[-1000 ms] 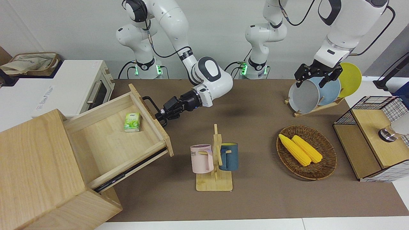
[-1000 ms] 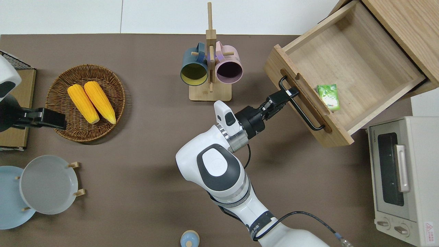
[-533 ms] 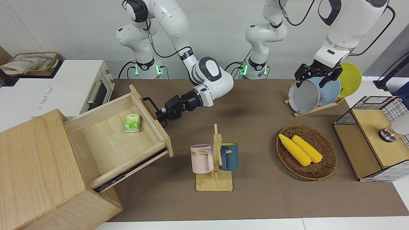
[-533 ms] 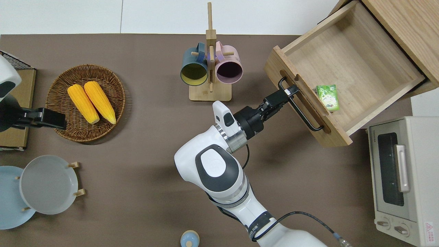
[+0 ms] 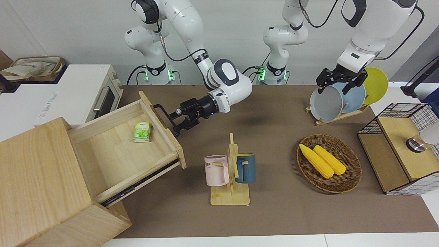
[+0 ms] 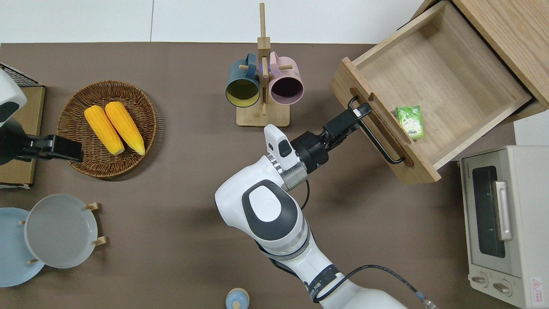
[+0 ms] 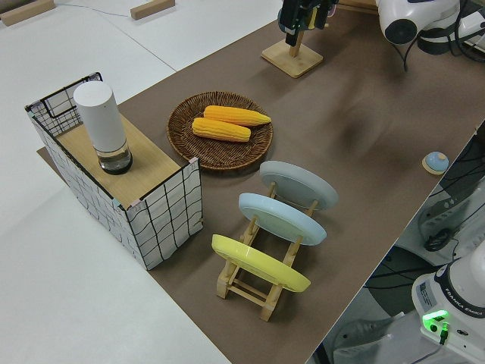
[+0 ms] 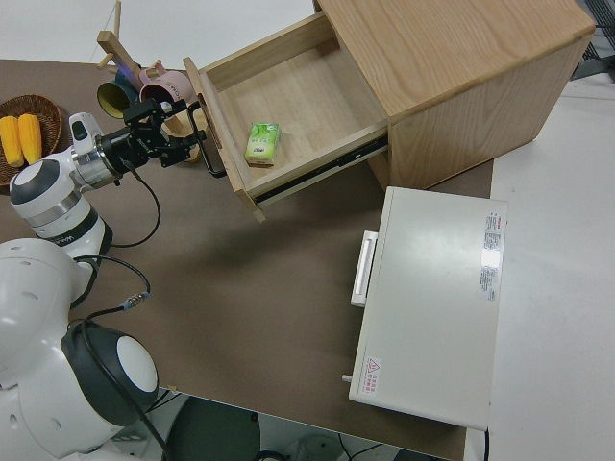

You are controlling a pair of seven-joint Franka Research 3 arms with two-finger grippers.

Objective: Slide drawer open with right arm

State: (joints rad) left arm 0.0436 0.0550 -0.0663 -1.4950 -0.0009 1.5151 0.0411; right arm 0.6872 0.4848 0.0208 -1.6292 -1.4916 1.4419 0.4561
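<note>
I am keeping my right pincer (image 6: 359,112) at the drawer's (image 6: 433,81) black loop handle (image 6: 374,130), fingers spread, since the drawer is already standing fully out toward seven o'clock overhead.

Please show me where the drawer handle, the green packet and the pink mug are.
drawer handle (image 6: 376,135), overhead view, on its black bar.
green packet (image 6: 410,122), overhead view, on its top face, inside the drawer.
pink mug (image 5: 216,170), front view, on its side wall.

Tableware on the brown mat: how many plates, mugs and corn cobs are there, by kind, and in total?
Plates: 3: grey, light blue, yellow
Mugs: 2: dark blue, pink
Corn cobs: 2
Total: 7
</note>
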